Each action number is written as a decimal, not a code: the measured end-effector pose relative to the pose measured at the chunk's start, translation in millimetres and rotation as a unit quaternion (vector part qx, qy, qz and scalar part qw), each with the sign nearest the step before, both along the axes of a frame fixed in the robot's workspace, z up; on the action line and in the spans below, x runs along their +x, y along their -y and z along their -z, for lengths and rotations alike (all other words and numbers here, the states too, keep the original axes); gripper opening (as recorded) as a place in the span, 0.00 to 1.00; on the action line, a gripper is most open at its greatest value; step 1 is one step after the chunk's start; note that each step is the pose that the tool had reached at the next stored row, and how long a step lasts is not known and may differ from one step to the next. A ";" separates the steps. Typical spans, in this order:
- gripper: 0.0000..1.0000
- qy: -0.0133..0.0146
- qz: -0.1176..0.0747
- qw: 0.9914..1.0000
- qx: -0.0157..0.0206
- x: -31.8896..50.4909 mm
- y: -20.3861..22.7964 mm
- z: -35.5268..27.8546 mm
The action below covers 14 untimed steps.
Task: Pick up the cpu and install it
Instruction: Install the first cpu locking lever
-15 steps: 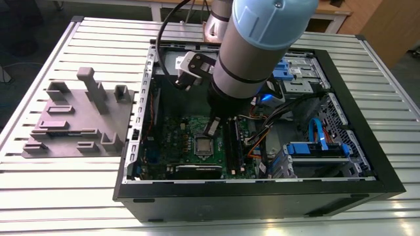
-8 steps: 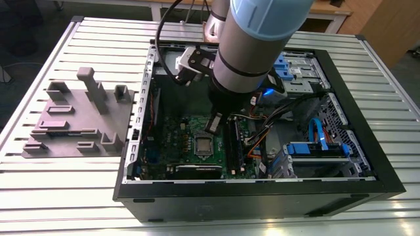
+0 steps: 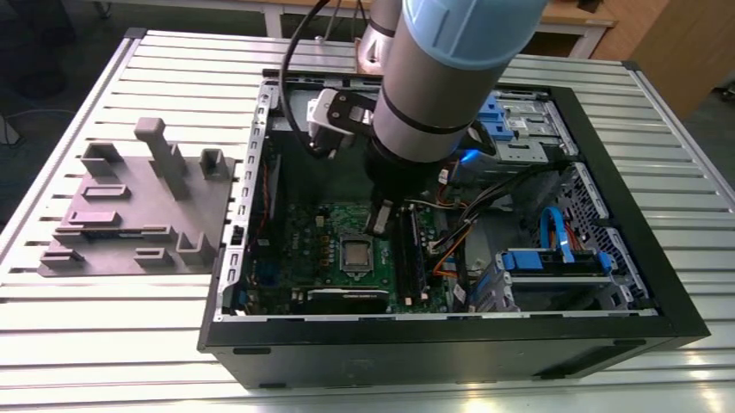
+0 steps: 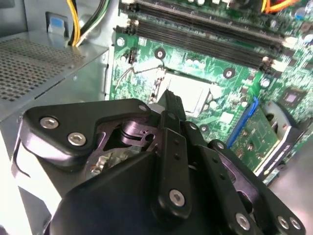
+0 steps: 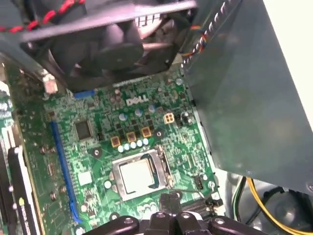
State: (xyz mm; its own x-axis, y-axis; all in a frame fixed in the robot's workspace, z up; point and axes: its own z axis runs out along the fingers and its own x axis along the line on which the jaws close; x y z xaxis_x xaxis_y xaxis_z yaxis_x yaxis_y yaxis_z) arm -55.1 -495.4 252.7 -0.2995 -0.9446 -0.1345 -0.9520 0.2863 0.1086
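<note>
The cpu (image 3: 357, 252) lies flat in the socket of the green motherboard (image 3: 310, 258) inside the open computer case. Its silver-grey top also shows in the first wrist view (image 5: 138, 176) and partly past the fingers in the second wrist view (image 4: 190, 94). My gripper (image 3: 383, 220) hangs just above the board, beside the socket on the exterior view's right and a little further back. Its black fingertips (image 5: 170, 199) are pressed together with nothing between them. In the second wrist view the gripper (image 4: 172, 102) covers part of the socket.
A purple-grey tray (image 3: 132, 215) with upright blocks stands on the slatted table at the exterior view's left. Around the socket are a black fan (image 5: 112, 44), a grey metal box (image 5: 244, 98), memory slots (image 4: 205, 34), coloured cables (image 3: 460, 232) and blue drive bays (image 3: 552, 258).
</note>
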 end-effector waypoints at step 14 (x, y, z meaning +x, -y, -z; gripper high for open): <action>0.11 0.003 0.000 1.000 -0.004 11.8 -30.6 2.5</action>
State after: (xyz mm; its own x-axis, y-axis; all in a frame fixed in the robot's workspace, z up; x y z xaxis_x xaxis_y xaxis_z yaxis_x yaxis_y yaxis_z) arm -43.4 -464.8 250.2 -0.2990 -0.9454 -0.1294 -0.9524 0.2873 0.1016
